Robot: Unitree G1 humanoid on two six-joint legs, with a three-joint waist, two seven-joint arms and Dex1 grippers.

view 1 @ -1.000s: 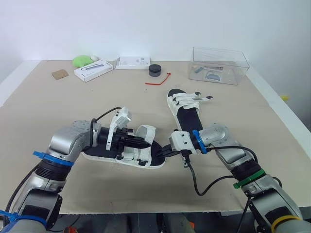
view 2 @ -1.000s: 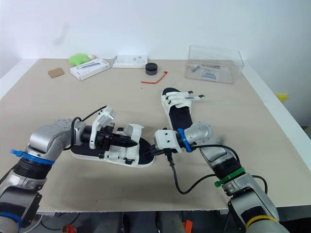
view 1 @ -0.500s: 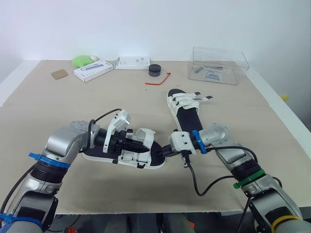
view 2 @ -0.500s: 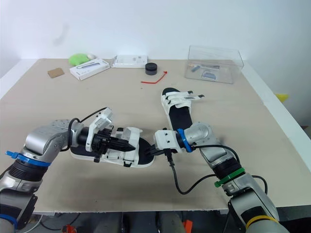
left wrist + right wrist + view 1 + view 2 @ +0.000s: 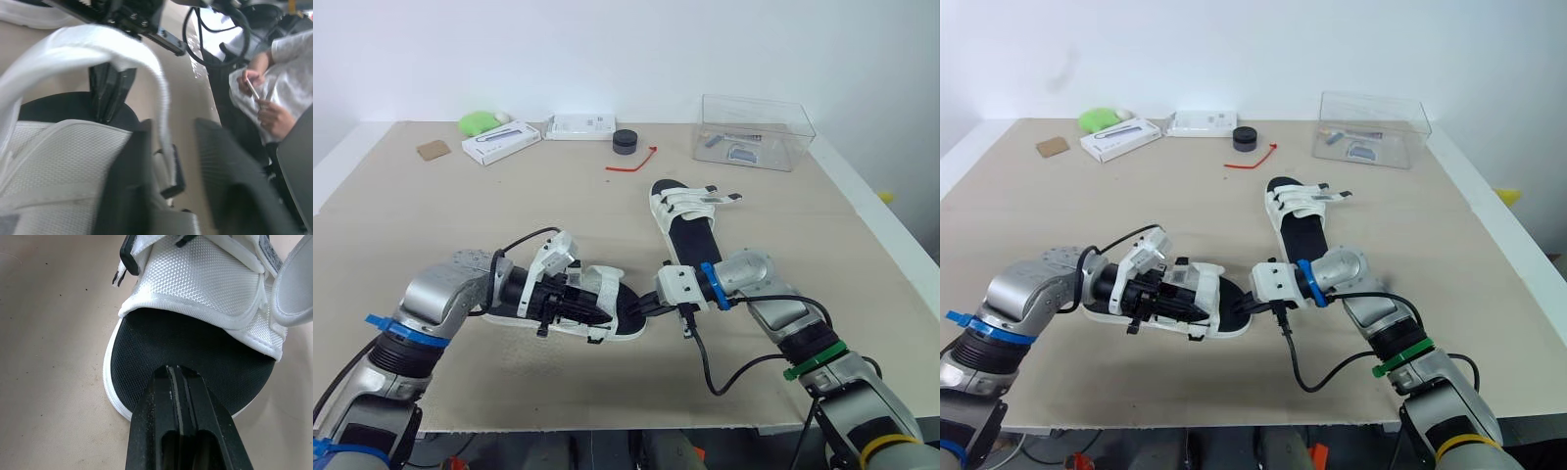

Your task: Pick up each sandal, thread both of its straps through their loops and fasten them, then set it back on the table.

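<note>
A white sandal (image 5: pixel 161 338) with a black footbed lies near the front edge of the tabletop (image 5: pixel 431 206), between two robot grippers. The left wrist view shows the jaws of the left gripper (image 5: pixel 590 305) parted around a raised strap (image 5: pixel 98 44), with a seated person's hands (image 5: pixel 266 105) beyond the tabletop, while the right wrist view shows the right gripper (image 5: pixel 177 374), jaws closed, touching the footbed's end. A second sandal (image 5: pixel 685 217) lies nearer the middle, and a clear box (image 5: pixel 759 117) at the far right corner holds small dark items (image 5: pixel 741 154).
</note>
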